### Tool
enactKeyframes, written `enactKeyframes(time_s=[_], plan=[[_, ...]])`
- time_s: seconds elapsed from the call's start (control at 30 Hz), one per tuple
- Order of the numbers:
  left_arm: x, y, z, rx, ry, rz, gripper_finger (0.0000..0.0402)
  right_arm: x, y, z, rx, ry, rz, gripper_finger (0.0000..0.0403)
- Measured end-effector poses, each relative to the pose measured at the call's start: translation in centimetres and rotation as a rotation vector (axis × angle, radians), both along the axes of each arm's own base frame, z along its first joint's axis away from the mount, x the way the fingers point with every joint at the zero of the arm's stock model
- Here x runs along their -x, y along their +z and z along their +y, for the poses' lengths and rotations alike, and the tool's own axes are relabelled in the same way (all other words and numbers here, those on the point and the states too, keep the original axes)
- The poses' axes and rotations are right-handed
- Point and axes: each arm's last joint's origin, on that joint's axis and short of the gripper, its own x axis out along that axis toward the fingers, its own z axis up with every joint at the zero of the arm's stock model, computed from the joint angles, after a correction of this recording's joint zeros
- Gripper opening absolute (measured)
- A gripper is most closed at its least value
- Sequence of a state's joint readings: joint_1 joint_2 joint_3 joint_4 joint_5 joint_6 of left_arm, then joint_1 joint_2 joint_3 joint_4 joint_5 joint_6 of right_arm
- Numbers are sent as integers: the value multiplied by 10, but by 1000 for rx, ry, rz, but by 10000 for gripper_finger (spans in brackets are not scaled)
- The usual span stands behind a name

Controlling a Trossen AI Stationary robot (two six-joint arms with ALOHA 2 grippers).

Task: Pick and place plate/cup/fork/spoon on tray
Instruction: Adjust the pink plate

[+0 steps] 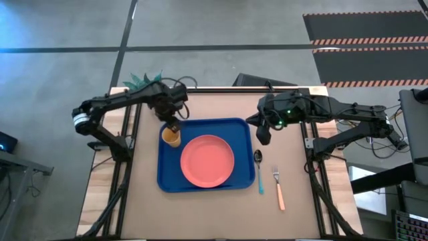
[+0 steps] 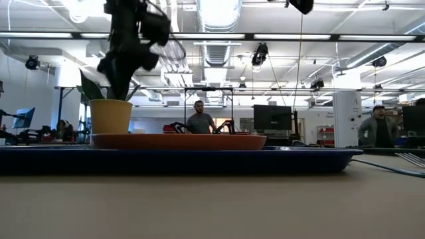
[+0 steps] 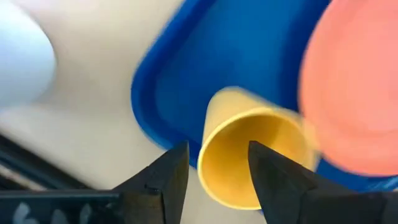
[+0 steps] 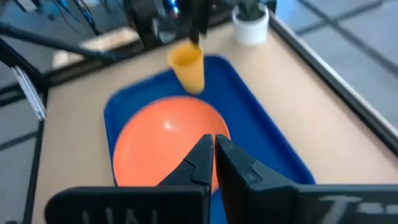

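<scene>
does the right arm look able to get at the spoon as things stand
Probably yes. The spoon lies on bare table just right of the tray, with the fork apart on its far side. The right pincer, shut and empty, hovers near it, and nothing lies between them.

The tray point(image 1: 164, 175) is lying mid-table, carrying the plate point(image 1: 207, 161) at its centre and the cup point(image 1: 171, 137) in its far left corner beside the plate, while the spoon point(image 1: 259, 170) is lying just right of the tray and the fork point(image 1: 277, 187) right of the spoon.
</scene>
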State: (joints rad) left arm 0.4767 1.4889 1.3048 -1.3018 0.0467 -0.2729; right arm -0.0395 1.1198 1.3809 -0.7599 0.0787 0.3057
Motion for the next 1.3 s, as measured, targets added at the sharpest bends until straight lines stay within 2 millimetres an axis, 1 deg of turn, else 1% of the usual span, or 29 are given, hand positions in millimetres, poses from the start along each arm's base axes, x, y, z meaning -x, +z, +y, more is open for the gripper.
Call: enactKeyframes(time_s=[0.1,0.17,0.23,0.33,0.47,0.6,0.67,0.73,0.83,0.93,1.13,1.3], plan=[[-2,29,1,-53,2,-103,149,4,-5,0,-46,-33,63,9],[-1,53,1,-99,11,-195,149,8,-11,0,-92,-70,125,9],[3,76,-2,-145,31,-298,149,12,-21,1,-144,-120,226,9],[14,104,-10,-210,29,-446,149,16,-36,5,-207,-191,393,12],[35,131,-26,-282,6,-618,149,10,-57,19,-256,-231,585,32],[59,143,-44,-307,-8,-712,149,0,-75,37,-334,-250,729,65],[68,146,-51,-316,-23,-756,149,-8,-84,48,-349,-264,771,82],[76,145,-58,-324,-40,-794,149,-14,-93,59,-358,-289,808,98],[83,136,-64,-330,-59,-833,149,-21,-107,77,-365,-334,853,115],[87,123,-67,-326,-71,-857,149,-27,-119,95,-381,-387,878,126],[86,89,-70,-259,-127,-930,149,-31,-143,125,-375,-564,904,136],[83,75,-71,-199,-170,-998,149,-41,-167,138,-347,-683,889,142]])
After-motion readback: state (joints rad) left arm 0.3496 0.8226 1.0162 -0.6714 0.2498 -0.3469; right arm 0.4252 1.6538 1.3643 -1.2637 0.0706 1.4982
